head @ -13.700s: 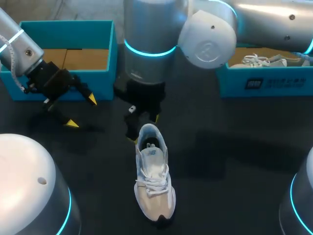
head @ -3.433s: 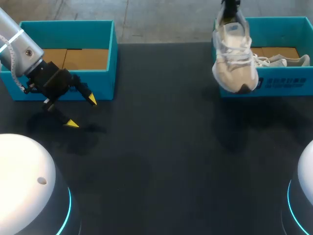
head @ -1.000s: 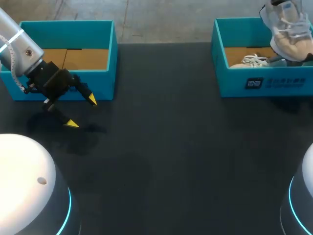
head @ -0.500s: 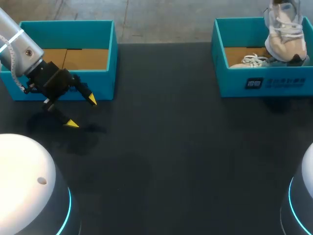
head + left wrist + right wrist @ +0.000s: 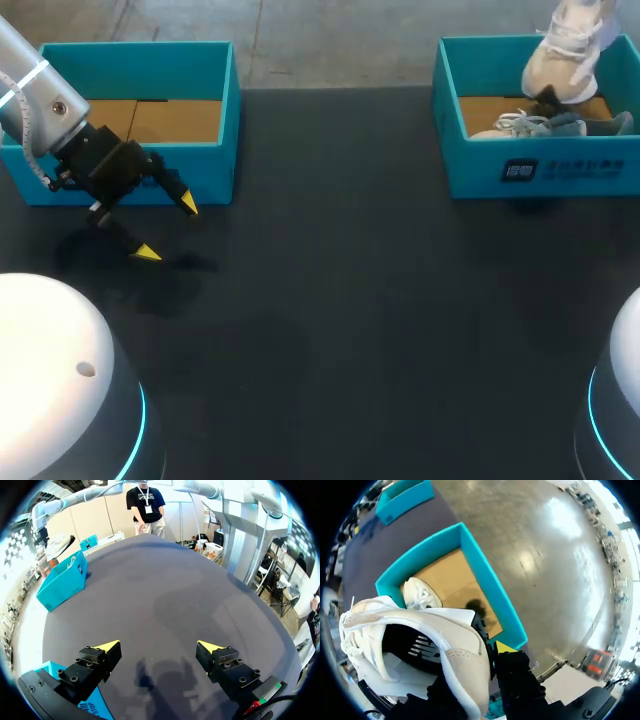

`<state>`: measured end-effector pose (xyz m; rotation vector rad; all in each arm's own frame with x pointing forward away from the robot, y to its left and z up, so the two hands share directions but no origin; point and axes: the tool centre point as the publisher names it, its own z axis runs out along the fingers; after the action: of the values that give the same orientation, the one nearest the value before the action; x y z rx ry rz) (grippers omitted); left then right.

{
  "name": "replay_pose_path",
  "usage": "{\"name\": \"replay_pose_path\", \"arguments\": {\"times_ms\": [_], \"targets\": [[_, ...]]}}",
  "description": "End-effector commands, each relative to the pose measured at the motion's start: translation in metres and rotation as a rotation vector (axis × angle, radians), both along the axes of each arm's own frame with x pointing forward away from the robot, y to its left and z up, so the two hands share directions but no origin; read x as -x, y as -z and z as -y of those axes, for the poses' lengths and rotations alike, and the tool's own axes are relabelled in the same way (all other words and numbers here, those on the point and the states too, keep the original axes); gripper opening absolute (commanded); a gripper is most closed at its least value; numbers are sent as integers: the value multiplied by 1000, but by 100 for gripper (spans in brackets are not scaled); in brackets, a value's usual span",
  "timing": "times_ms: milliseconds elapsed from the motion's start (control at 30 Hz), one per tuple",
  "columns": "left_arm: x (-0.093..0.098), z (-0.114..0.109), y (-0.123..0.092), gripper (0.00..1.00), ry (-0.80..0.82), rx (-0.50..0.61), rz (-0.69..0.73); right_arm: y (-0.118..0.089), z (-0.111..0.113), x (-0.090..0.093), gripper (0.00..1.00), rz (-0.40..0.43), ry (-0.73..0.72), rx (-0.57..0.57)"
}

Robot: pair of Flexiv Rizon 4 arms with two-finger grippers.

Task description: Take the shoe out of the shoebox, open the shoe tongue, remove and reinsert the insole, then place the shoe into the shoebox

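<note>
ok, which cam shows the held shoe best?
Right wrist view: the shoe fills its lower left, heel collar and opening plain. Head view shows only its front half, cut off, above the shoebox. Left wrist view: too small to tell.

The shoe (image 5: 565,45) is white and beige, the shoebox (image 5: 480,175) teal with a tan floor, the table (image 5: 330,300) black.

shoe (image 5: 563,50) lifted off the table (image 5: 330,300), carried right, now tipped toe-down over the shoebox (image 5: 470,170)

The shoe (image 5: 566,48) hangs over the right shoebox (image 5: 478,166), above a second shoe (image 5: 532,125) lying inside
</note>
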<state>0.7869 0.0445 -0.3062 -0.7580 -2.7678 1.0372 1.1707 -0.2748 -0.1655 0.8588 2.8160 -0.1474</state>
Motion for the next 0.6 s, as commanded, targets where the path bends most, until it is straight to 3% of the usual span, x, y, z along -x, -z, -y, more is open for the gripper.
{"name": "replay_pose_path", "arguments": {"times_ms": [33,167,600], "targets": [[0,0,0,100,2,-4,0,-3,11,9,0,38,262,-57],[0,0,0,100,2,-4,0,1,17,16,0,-8,464,-9],[0,0,0,100,2,-4,0,1,17,16,0,-8,464,-9]]}}
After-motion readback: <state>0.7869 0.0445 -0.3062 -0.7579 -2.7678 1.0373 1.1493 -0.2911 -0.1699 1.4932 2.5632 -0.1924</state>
